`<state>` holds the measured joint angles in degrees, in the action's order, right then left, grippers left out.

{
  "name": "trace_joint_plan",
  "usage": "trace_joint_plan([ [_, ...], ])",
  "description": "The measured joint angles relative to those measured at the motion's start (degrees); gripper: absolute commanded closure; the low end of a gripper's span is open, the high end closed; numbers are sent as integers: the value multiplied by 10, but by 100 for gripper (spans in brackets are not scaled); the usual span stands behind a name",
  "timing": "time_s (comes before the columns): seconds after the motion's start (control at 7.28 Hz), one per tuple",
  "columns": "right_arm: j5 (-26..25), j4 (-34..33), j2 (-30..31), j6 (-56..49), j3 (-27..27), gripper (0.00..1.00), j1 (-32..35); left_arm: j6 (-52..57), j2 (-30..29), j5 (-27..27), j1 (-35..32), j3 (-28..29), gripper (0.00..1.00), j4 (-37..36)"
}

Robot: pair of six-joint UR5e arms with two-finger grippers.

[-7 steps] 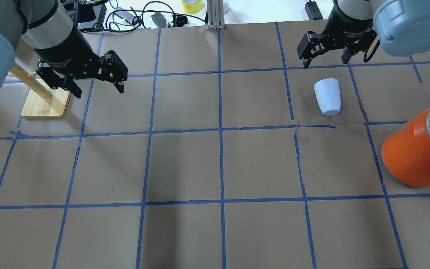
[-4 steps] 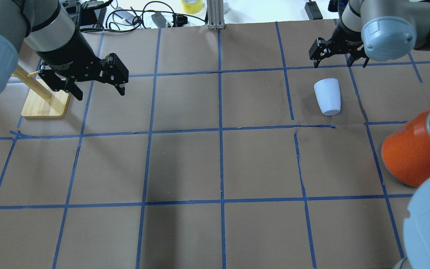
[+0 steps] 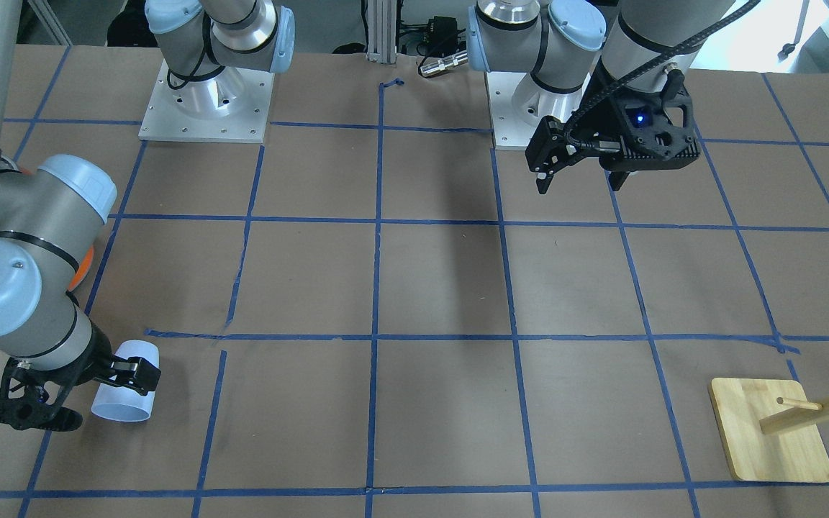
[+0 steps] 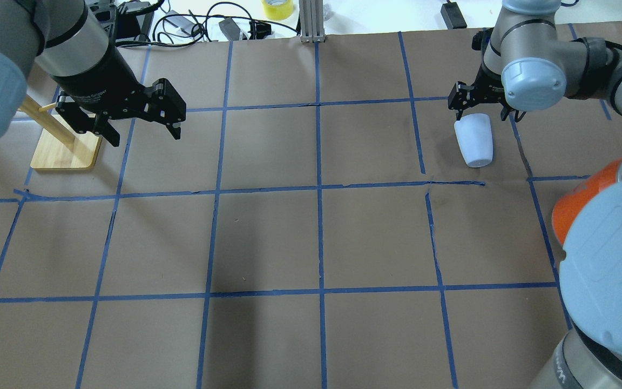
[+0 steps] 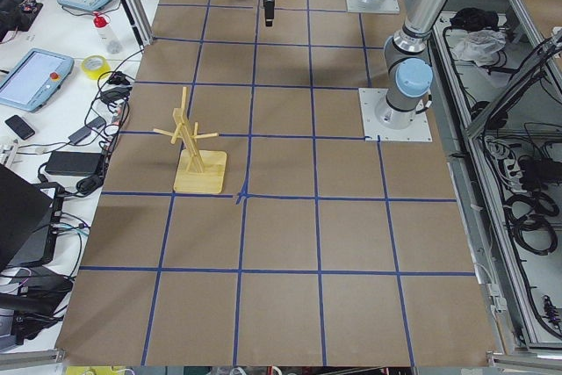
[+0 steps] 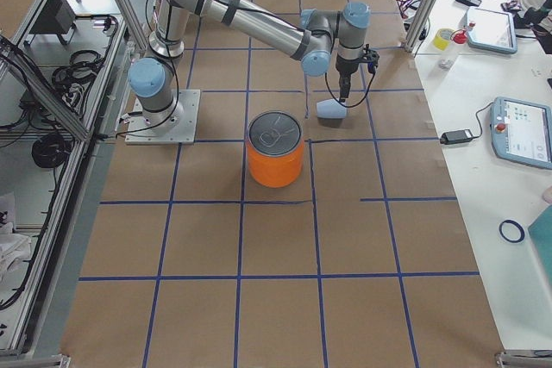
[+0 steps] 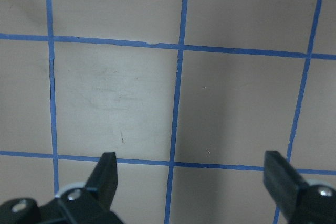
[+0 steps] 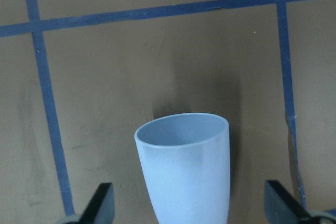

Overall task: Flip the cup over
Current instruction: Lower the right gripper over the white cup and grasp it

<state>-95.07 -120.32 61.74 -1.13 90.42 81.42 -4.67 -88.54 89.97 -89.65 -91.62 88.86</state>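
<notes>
Cup (image 4: 473, 141) lay on side on table (image 4: 316, 243), at table's 2 o'clock in overhead view, mouth toward 12. Right fingers (image 8: 102, 203) spread wide, above cup near mouth, not touching it. Left fingers (image 7: 105, 174) spread, empty, above table at 10 o'clock. Orange can (image 6: 275, 161) at cup's 4 o'clock. Wooden stand (image 3: 771, 432) at left fingers' 9 o'clock.
</notes>
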Motion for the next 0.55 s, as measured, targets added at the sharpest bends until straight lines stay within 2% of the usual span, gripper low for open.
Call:
trace_joint_plan([
  [0.55,-1,-88,-26,-40,49,1,-1,0,-1,0,0,-2,0,1],
])
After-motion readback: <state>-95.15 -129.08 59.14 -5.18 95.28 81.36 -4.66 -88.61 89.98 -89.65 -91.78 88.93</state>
